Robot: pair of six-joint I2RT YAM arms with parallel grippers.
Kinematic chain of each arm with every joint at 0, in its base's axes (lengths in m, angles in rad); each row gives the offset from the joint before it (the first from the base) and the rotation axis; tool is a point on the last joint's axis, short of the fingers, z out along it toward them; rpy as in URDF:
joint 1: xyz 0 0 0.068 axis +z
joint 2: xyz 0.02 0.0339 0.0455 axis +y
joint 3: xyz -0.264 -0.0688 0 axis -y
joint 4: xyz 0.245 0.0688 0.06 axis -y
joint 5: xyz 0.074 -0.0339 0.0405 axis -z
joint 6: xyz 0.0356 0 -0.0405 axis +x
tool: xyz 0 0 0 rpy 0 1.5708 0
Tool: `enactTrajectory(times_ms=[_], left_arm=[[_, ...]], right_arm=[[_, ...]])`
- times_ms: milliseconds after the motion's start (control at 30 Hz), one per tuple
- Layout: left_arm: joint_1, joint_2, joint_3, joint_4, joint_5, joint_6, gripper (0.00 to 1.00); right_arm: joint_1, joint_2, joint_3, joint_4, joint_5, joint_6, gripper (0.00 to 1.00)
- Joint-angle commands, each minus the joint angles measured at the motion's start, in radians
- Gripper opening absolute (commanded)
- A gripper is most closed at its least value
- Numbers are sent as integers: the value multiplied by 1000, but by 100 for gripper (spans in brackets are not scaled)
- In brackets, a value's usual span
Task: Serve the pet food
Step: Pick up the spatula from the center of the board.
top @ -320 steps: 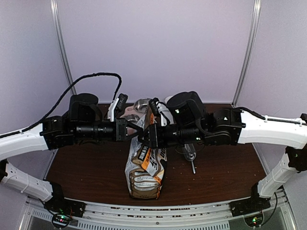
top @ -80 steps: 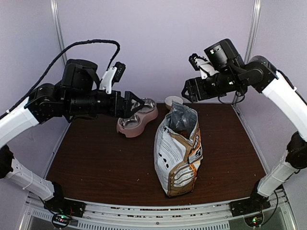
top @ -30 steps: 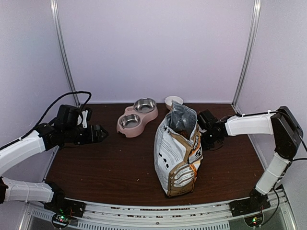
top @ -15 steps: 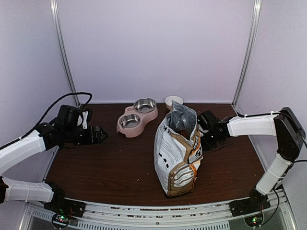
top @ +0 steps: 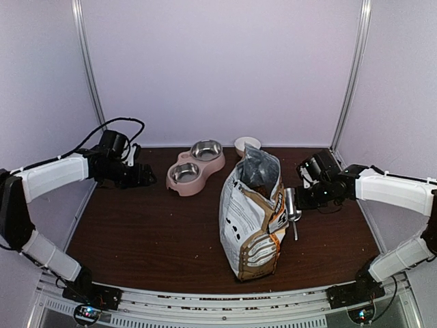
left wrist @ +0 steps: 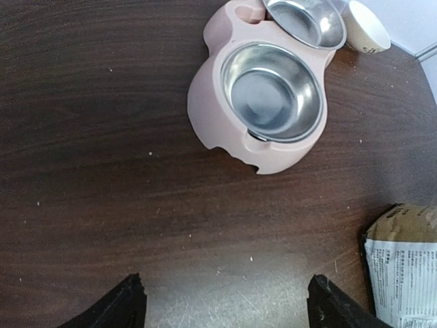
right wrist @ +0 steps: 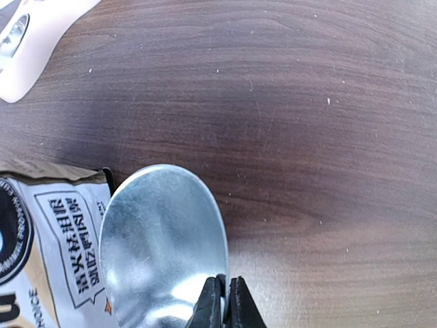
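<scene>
Right claw (right wrist: 222, 302) pinching shiny metal scoop (right wrist: 164, 239) beside tall white-and-kraft printed bag (top: 251, 222); no kibble yet in pink double-bowl feeder (left wrist: 220, 130) behind bag.

We see a dark brown wooden table (top: 136, 236) carrying a pink plastic double-bowl feeder (left wrist: 208, 116) towards the back, left of the middle. Set in it are a near steel bowl (left wrist: 272, 92) and a far steel bowl (left wrist: 304, 20) — both round and shiny. Just beside the feeder's far end stands a small white round cup (left wrist: 365, 27). Further right we find a shiny metal scoop (right wrist: 164, 239) — its broad oval end shows against the table's grain.
</scene>
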Motion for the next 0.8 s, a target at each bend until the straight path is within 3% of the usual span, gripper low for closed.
enactTrajectory(times_ms=[0,367,767], left_arm=[[28,158,152,30,49,94,83],[44,521,447,11,78,149,81],[45,699,605,-50,84,155,79]], right_arm=[[-4,-64,-19,-30,18,32,0],[-5,-113,-17,-43,3,67,0],[-4,-113,-11,-44,-8,86,0]])
